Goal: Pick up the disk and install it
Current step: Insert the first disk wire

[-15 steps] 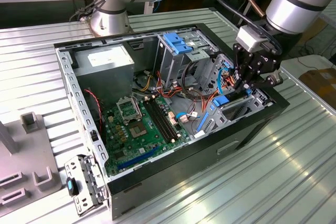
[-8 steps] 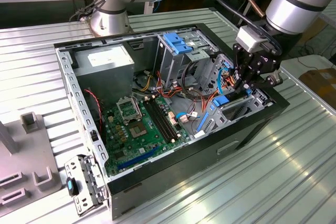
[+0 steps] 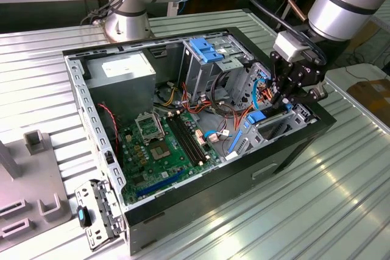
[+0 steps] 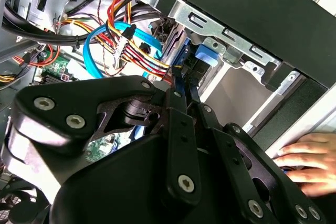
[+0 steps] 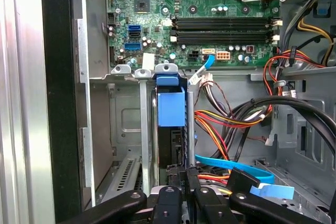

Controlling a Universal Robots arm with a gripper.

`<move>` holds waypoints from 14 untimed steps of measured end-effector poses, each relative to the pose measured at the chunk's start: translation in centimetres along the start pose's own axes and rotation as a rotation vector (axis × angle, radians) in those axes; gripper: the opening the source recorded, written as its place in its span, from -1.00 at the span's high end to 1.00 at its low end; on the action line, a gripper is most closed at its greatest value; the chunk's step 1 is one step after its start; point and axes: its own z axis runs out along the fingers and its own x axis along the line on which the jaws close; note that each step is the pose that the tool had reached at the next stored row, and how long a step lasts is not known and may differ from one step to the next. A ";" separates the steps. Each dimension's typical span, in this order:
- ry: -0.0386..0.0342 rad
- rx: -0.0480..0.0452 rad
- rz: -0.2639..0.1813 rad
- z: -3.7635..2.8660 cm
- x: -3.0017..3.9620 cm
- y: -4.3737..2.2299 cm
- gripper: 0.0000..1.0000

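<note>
The flat dark disk in its light-blue plastic carrier (image 5: 170, 129) sits edge-on in the grey metal drive bay (image 5: 126, 124) of the open black computer case (image 3: 292, 144); the black end effector (image 5: 181, 195) is pinched nearly closed on its edge.

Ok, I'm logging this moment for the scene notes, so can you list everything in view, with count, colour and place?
computer case: one, black, open on the ribbed metal table.
motherboard: one, green, on the case floor.
power supply: one, grey, in the case corner toward the exterior view's left.
upright drive cage: one, grey with a blue latch, at the case's far side.
disk: one, dark with a light-blue carrier, standing on edge in the drive bay slot just ahead of the end effector.
cable bundle: several, red, yellow, orange and black, plus a light-blue flat cable, beside the bay.
grey fixture: one, at the exterior view's left edge.
person's hand: one, resting outside the case.
end effector: one, black, at the disk's near edge.
</note>
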 end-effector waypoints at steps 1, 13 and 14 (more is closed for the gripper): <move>-0.0001 0.0000 0.000 0.01 0.00 0.00 0.68; -0.0002 0.0001 0.000 -1.34 -0.03 -0.06 0.57; -0.0002 0.0001 0.000 -1.34 -0.03 -0.05 0.69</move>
